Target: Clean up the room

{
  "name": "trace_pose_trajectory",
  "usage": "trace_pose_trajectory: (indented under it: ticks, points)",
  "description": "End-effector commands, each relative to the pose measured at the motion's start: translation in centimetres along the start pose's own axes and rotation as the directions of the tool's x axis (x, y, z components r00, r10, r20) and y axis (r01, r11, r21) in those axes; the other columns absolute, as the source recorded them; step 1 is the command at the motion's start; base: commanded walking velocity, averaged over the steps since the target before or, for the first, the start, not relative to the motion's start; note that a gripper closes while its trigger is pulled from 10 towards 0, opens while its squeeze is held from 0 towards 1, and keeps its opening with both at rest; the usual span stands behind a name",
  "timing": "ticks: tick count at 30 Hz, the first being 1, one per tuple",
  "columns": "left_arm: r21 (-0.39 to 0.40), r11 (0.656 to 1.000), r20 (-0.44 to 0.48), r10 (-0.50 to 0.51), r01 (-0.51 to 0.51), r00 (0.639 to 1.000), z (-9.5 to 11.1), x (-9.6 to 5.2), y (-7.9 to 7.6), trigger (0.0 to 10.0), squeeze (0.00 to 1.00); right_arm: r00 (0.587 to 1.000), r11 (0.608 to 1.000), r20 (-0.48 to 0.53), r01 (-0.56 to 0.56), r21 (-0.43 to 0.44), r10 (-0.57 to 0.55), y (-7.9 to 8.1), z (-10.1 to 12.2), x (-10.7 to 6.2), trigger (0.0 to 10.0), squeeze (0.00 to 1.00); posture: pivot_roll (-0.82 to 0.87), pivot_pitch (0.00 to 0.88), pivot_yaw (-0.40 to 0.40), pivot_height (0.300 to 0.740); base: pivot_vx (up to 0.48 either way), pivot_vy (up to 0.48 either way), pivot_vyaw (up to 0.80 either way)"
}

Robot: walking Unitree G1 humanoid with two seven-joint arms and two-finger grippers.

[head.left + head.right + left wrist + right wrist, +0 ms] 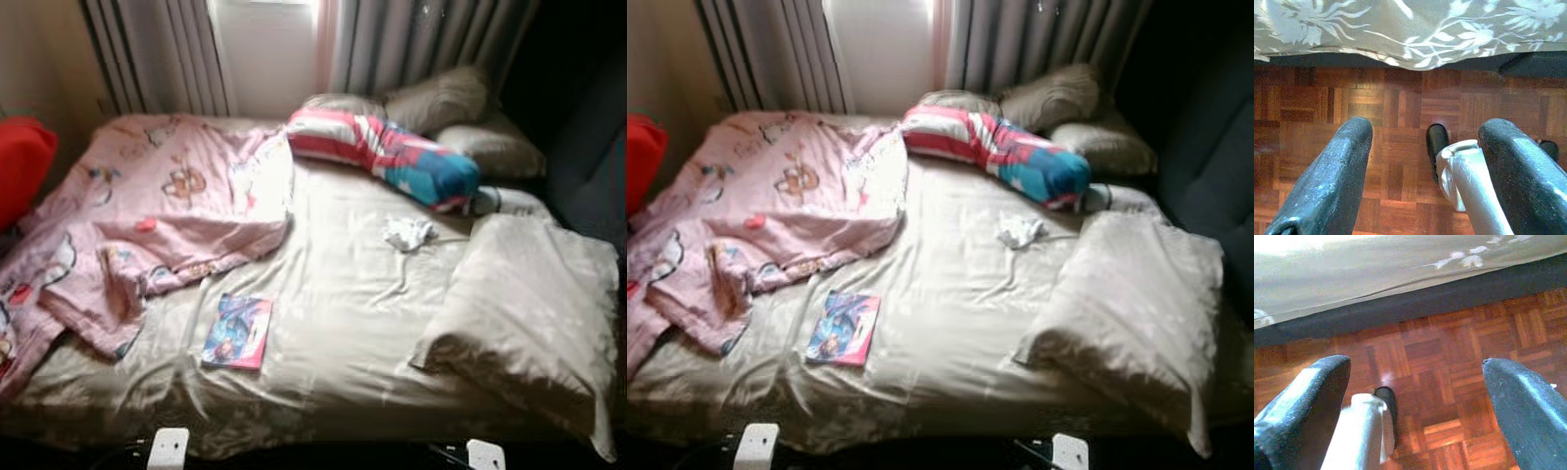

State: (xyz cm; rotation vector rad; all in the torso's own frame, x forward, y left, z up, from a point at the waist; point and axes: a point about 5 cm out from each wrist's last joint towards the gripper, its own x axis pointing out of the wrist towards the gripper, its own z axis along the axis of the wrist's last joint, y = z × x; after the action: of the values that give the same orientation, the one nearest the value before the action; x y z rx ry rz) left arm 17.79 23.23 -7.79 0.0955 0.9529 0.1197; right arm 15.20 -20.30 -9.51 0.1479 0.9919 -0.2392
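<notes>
A bed with a beige sheet (343,284) lies before me. A rumpled pink cartoon blanket (157,215) covers its left half. On the sheet near the front lies a colourful book (238,332). A crumpled white cloth (409,233) rests right of the middle. A striped red, pink and blue bolster (387,157) lies at the head. My left gripper (1422,161) hangs open over the wooden floor beside the bed's edge. My right gripper (1415,396) is open too, above the floor by the bed skirt.
A large beige pillow (534,313) sits at the front right, with more pillows (441,98) at the head under the curtains (411,44). A red object (20,166) stands at the left edge. The parquet floor (1396,122) runs under the bed.
</notes>
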Motion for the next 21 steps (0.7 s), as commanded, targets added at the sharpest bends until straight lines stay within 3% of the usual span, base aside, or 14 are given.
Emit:
trace_pose_trajectory:
  ticks: [1,16,21]
  points:
    - [0.015,1.0,-0.018,-0.016,0.016,1.0,-0.5,0.0,-0.5,10.0,0.0,1.0,1.0,-0.006,0.021,0.007,-0.021,-0.8,-0.2,-0.1,10.0,0.0,0.03,0.0,-0.027,0.74,0.0,-0.296,0.0]
    - [0.012,1.0,-0.016,-0.016,0.016,1.0,-0.4,0.0,-0.6,10.0,0.0,0.999,0.999,-0.015,0.039,0.012,-0.038,-2.4,-0.6,-0.3,10.0,0.0,0.03,0.0,-0.029,0.74,0.0,-0.297,0.0]
    - [-0.004,1.0,-0.018,-0.013,0.013,1.0,-0.4,0.0,-0.6,10.0,0.0,0.999,0.999,-0.016,0.044,0.014,-0.044,-2.8,-0.5,-0.4,10.0,0.0,0.03,0.0,-0.032,0.74,0.0,0.0,0.0]
